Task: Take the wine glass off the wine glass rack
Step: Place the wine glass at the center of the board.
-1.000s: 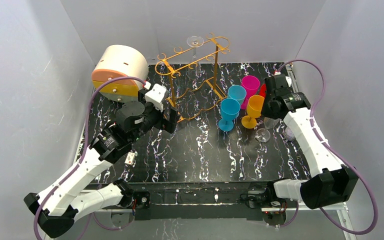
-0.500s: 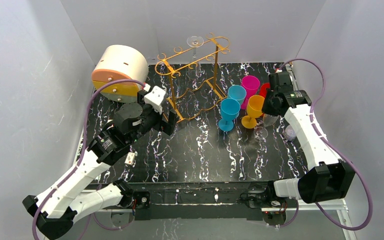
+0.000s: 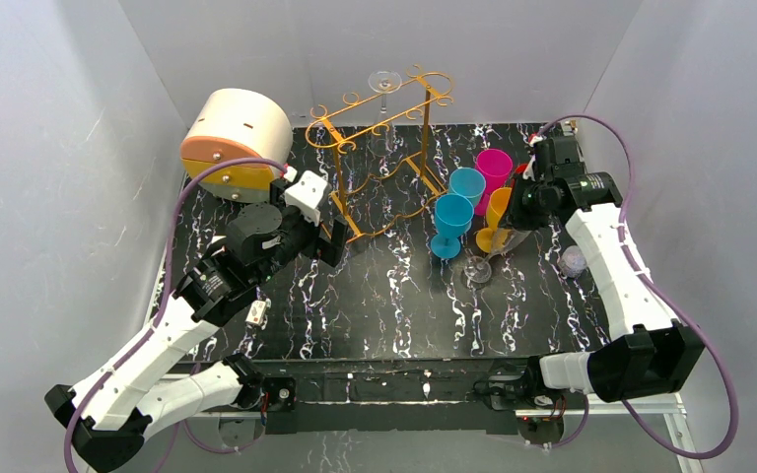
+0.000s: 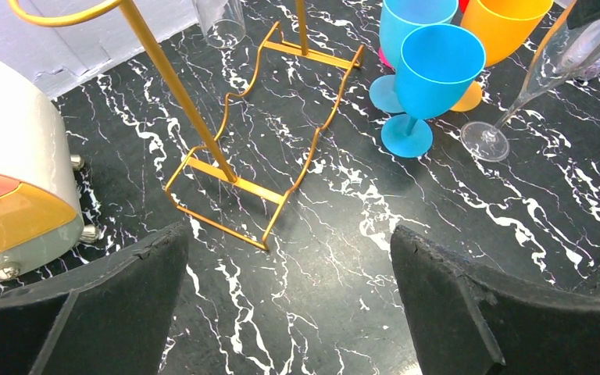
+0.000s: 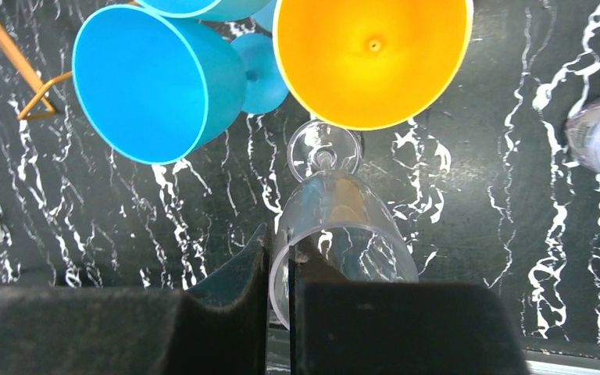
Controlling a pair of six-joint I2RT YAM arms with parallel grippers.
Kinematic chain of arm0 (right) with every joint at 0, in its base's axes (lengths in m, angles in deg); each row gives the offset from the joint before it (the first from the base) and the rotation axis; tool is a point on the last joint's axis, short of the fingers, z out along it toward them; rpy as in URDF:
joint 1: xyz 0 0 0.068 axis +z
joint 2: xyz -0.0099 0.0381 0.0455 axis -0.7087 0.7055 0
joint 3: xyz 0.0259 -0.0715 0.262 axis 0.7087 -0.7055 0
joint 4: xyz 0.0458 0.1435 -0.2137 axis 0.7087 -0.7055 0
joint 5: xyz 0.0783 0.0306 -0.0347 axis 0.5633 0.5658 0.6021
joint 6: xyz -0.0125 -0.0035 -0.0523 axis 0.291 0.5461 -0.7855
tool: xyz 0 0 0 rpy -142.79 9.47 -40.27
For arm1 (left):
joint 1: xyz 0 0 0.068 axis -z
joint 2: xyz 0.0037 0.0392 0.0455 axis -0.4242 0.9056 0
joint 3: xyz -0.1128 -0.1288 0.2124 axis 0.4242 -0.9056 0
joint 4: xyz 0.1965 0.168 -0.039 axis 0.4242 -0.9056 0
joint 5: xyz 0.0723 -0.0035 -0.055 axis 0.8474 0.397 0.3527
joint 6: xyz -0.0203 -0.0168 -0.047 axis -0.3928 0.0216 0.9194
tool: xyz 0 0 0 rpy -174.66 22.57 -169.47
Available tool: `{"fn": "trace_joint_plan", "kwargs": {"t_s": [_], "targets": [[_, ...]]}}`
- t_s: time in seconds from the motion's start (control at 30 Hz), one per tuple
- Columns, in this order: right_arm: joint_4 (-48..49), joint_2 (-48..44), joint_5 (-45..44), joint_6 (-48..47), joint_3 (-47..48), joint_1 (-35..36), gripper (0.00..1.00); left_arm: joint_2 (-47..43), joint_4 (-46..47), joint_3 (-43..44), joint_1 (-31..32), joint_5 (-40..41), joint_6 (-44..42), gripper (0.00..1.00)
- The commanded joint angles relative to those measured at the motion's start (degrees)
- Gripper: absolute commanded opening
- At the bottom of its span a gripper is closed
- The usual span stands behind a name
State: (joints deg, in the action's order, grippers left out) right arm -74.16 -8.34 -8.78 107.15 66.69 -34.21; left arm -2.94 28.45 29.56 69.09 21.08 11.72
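Note:
The golden wire wine glass rack stands at the back middle of the table; it also shows in the left wrist view. One clear wine glass hangs upside down from its top rail. My right gripper is shut on the rim of a second clear wine glass, one finger inside the bowl. That glass is tilted, its foot low by the table, in front of the coloured goblets. My left gripper is open and empty by the rack's near-left foot.
Two blue goblets, an orange one and a magenta one stand right of the rack. A round cream-and-orange box sits back left. A small clear cup lies near the right edge. White walls enclose the table.
My right gripper has moved up and left with the clear glass, tilting it more; the glass's foot has swung left across the table. The left arm has barely moved.

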Motion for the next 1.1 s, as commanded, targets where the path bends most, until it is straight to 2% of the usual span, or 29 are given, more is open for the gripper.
{"fn": "trace_joint_plan", "kwargs": {"t_s": [0.0,0.23,0.47,0.83,1.07], "targets": [[-0.89,-0.17,5.36,-1.35,2.45,1.55,0.01,-0.45,0.13,1.45,-0.20,2.54,1.19,0.98],[1.20,-0.42,-6.48,-0.55,2.38,6.71,0.01,-0.63,-1.51,2.45,-0.19,3.44,4.17,0.98],[5.03,0.20,-7.14,-0.11,-1.98,9.20,0.01,0.55,-4.55,3.82,-0.22,4.50,3.77,0.98],[6.84,3.10,-5.46,0.21,-0.89,9.31,0.01,0.38,-5.53,3.32,-0.22,5.70,3.32,0.98],[4.20,6.16,-5.54,-1.53,0.67,9.38,0.09,1.02,-6.43,3.06,-0.22,10.12,3.66,0.98]]}}
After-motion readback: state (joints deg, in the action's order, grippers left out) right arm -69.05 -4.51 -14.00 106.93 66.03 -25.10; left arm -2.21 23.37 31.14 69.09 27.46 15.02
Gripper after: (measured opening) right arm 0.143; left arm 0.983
